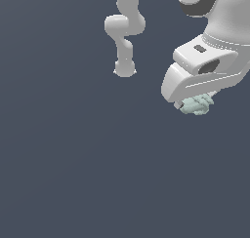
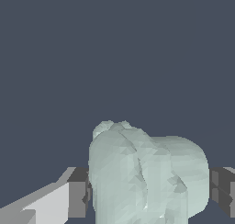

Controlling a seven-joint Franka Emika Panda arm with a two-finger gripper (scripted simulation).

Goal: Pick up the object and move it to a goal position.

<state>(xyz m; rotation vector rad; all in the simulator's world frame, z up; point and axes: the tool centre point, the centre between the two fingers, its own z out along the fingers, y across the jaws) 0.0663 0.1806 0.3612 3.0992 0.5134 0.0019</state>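
Carrying step in hand: gripper (image 1: pixel 195 104) pinches object (image 1: pixel 197 105), pale mint lump seated between fingers (image 2: pixel 78 193), directly under white hand body. No goal marker visible. Next move calls for steady transport, grip kept firm against slip.

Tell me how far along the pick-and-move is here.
Done, apparently: the grasp. In the wrist view the pale green object fills the gap between both fingers. In the exterior view it sits under the gripper. Whether it is lifted is unclear. Left: carrying it to the goal, which neither view shows.
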